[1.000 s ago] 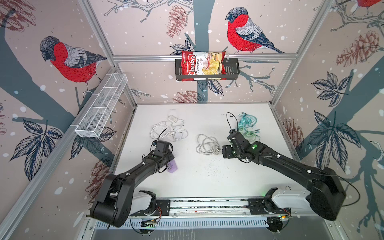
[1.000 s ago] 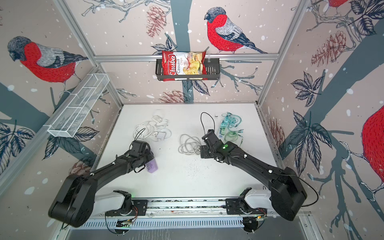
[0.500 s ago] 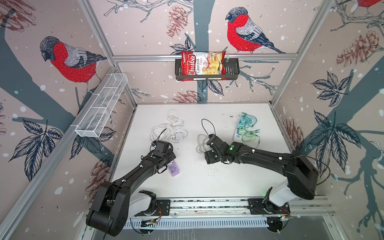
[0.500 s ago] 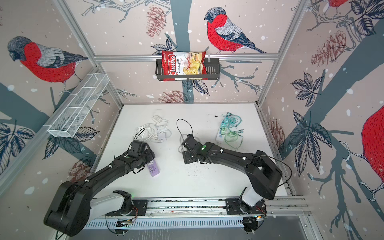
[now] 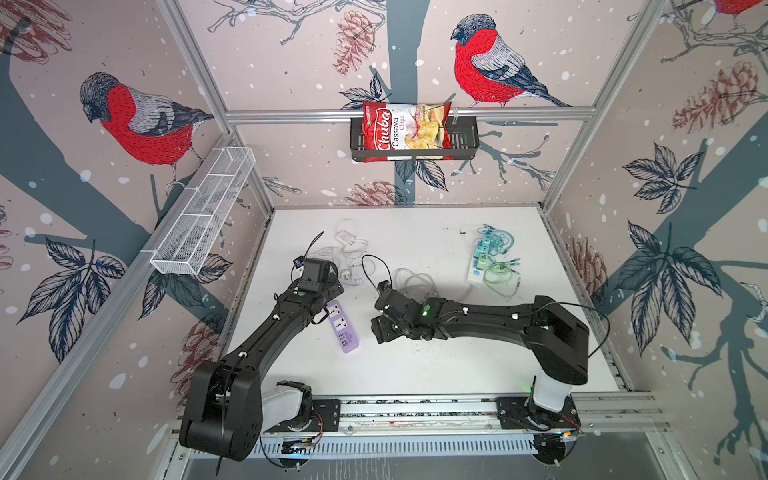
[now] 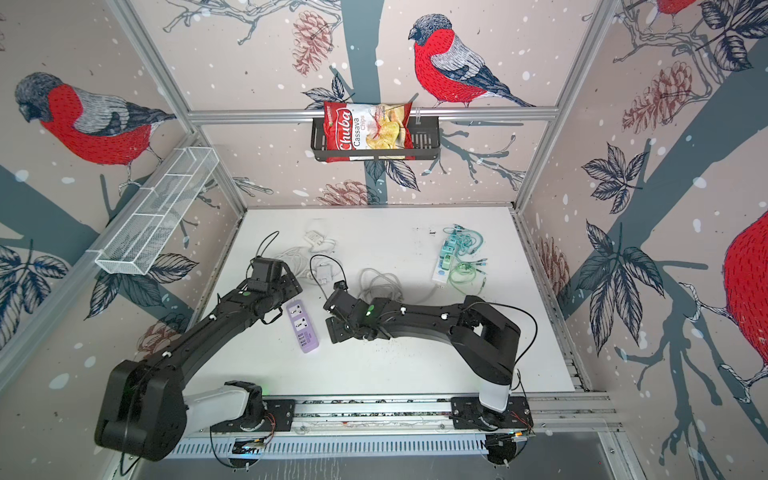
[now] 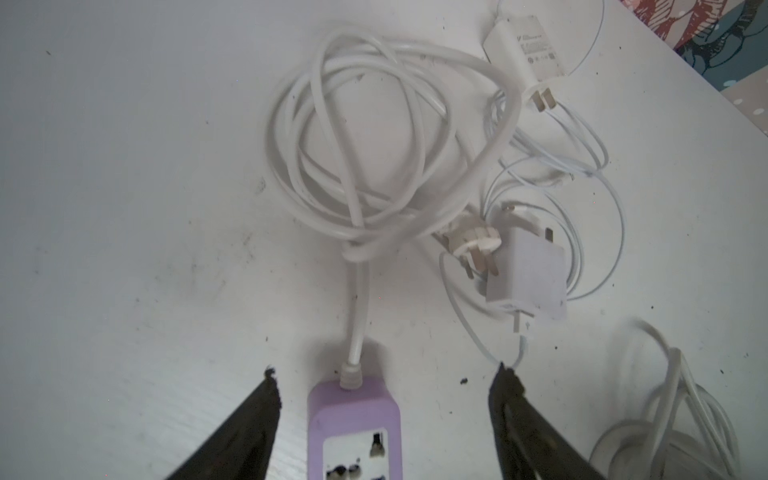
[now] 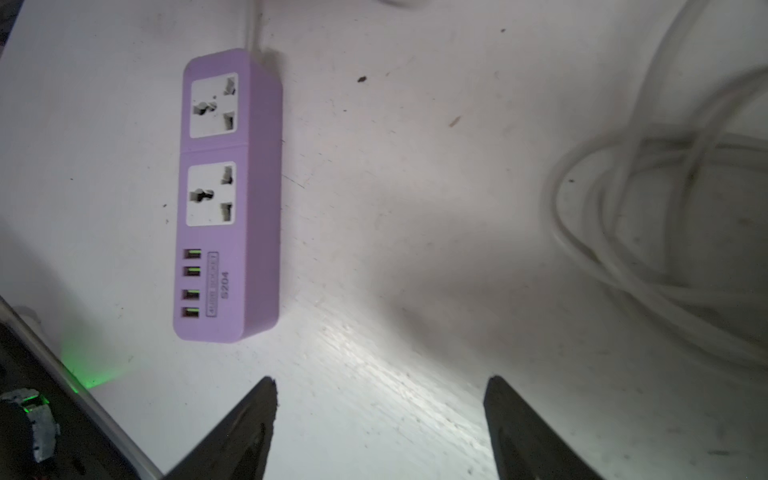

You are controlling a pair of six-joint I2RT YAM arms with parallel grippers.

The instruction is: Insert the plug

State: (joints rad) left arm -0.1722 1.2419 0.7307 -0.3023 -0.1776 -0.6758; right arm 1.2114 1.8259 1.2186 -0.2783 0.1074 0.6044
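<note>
Item: purple power strip (image 5: pixel 343 328), flat on the worktop (image 5: pixel 419 374), sockets up and both empty. In both top views it lies between your two arms. Change: a second ago your left tool (image 7: pixel 385 372) was closed on this strip. It has since let go, and its jaws now stand apart on either side of the strip's cable end, touching nothing. Change: your right tool (image 8: pixel 380 379), jaws apart and empty, has swung in from the far coil to the middle and now hangs near the strip's long side, not touching it. Item: three-pin plug (image 7: pixel 473 245), white, lying on its side just beside a white adapter (image 7: pixel 527 274). Both are near the coiled white cable (image 7: pixel 374 141) that runs from the strip, and neither is held. Which of the two is meant for the socket cannot be told. Reading: the strip looks placed and released, so positioning seems done. No plug has been picked up, and insertion has not begun. Your next move likely needs one tool on a plug and the other steadying the strip, which looks light and may slide under a push.
</note>
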